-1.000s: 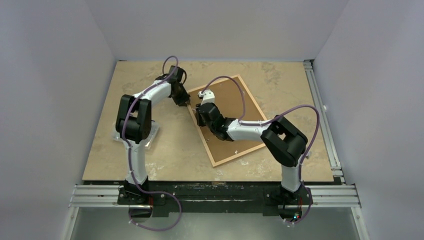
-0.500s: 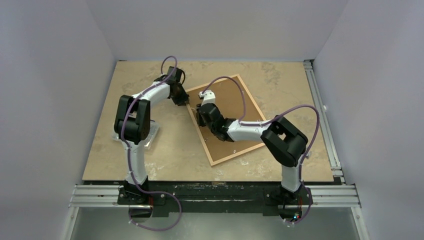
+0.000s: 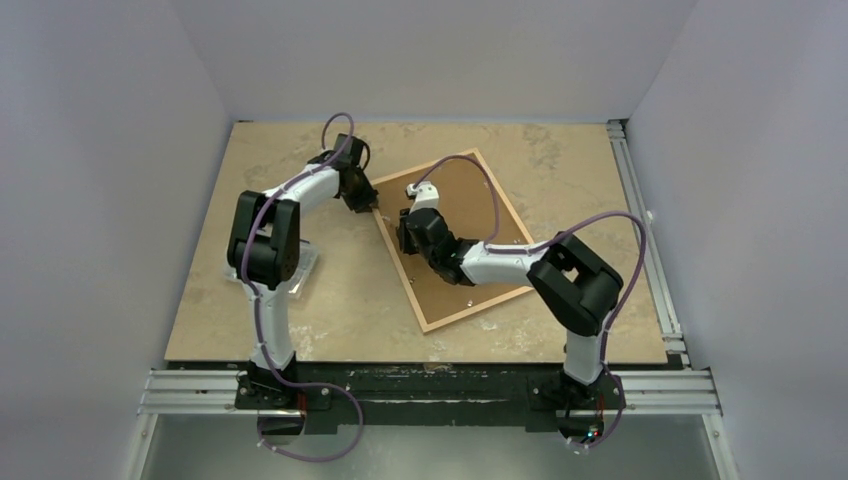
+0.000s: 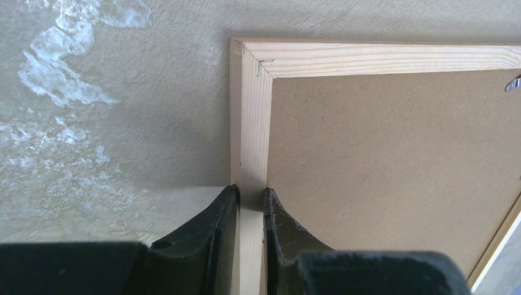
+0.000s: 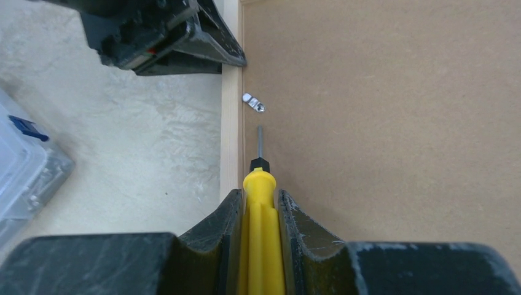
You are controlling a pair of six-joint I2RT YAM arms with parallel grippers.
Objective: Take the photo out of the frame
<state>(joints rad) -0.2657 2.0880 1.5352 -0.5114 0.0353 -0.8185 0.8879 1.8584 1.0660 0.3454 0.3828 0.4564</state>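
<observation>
The frame (image 4: 252, 110) lies face-down on my tabletop (image 3: 300, 320), backing board (image 4: 381, 160) up.
My left tool (image 4: 250, 195) pinches the frame's side rail near a corner; my right tool (image 5: 261, 203) grips a yellow-handled screwdriver (image 5: 263, 246), tip just short of a metal clip (image 5: 253, 103).

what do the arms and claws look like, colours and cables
Both the left arm and the right arm have white tubular links between bulky black joint housings. A purple cable loops along each one. The left claw and the right claw are matte black, curved and tapering toward the tips; their surfaces look scuffed.
</observation>
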